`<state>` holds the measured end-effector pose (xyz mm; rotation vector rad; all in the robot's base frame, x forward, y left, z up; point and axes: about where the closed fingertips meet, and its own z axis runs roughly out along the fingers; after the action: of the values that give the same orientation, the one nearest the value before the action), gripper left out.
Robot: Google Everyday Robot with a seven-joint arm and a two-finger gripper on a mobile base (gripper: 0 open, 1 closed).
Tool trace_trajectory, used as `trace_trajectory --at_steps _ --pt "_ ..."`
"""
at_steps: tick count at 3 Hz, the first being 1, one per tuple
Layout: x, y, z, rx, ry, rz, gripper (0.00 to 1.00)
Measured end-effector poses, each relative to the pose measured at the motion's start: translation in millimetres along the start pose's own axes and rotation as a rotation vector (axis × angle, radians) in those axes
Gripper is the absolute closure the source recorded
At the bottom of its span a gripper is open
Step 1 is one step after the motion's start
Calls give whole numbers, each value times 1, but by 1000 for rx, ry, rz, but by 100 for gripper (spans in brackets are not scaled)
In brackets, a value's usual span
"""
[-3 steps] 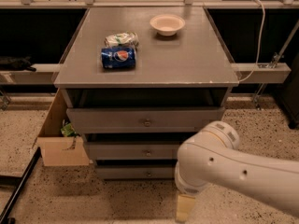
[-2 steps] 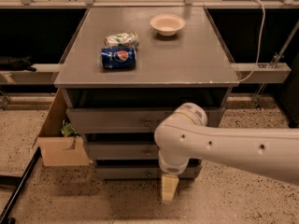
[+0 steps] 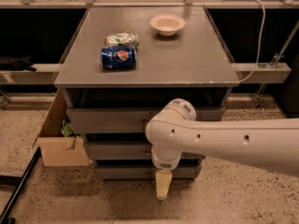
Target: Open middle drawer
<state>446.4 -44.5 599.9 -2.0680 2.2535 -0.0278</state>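
Since the earlier frames the arm [image 3: 224,141] has swung left, and its wrist is now in front of the cabinet [image 3: 68,98] instead of off to the cabinet's right. White arm enters from the right of the cabinet and crosses its front about level. It bends at a round wrist joint that covers the cabinet's centre. Hand [image 3: 162,185] hangs straight down from that joint with its tan tip pointing at the floor [image 3: 243,199]. It sits in front of the cabinet's bottom drawer [image 3: 122,172], tip just below that drawer's lower edge. Cannot tell how far the hand is open; nothing seen in it.

Middle drawer [image 3: 112,150] is the second front down the cabinet, under the top drawer [image 3: 105,120]. Its right half is behind the wrist and its knob just shows at the wrist's left edge. Front sits about in line with the other two.

On the cabinet's tabletop [image 3: 191,62]: bowl [image 3: 167,24] at the back, blue Pepsi can [image 3: 118,58] on its side at front left, crumpled packet [image 3: 121,38] touching behind it. Cardboard box [image 3: 60,146] stands open against the cabinet's left side.
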Motion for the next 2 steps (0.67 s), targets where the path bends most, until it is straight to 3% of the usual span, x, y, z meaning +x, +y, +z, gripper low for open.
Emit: trace_trajectory --at_steps 1,2 --pt "13 -2 24 -57 8 4 0" --pt "51 -4 80 -194 9 52 0"
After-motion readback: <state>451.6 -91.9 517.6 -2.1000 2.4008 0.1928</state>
